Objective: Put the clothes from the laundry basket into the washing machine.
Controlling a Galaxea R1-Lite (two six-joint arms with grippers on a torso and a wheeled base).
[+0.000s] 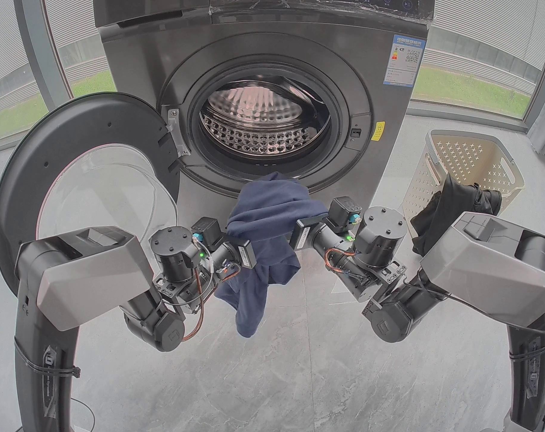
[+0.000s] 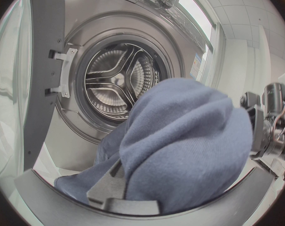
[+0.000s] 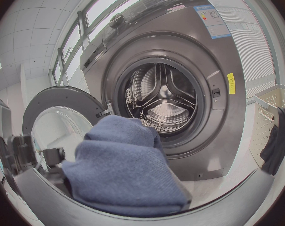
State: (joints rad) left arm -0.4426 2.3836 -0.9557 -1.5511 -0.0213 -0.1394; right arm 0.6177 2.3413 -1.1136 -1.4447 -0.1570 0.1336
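A grey front-loading washing machine (image 1: pixel 134 49) stands straight ahead on a pale marbled floor (image 1: pixel 320 361), its round door (image 1: pixel 62 145) swung fully open to the robot's left on its hinge, so the steel drum (image 1: pixel 263 121) is exposed; no clothing can be seen inside it. To the right of the machine, close beside its lower corner, sits a cream perforated laundry basket (image 1: pixel 464 157) with a black garment (image 1: pixel 446 211) draped over its near rim, part inside and part hanging down the outside. In front of the machine, just below the lip of the drum opening, a blue garment (image 1: pixel 272 217) is held up in the air between the two arms – its top bunched into a hump that reaches the lower edge of the door ring, its loose end dangling toward the floor without touching it. The left gripper (image 1: pixel 251 253) comes in from the left and pinches the cloth, one dark finger (image 2: pixel 112 185) showing against the fabric in the left wrist view. The right gripper (image 1: pixel 299 233) meets the garment from the opposite side – its tips are buried in folded blue cloth, clamped on it as far as the wrist view lets one judge.
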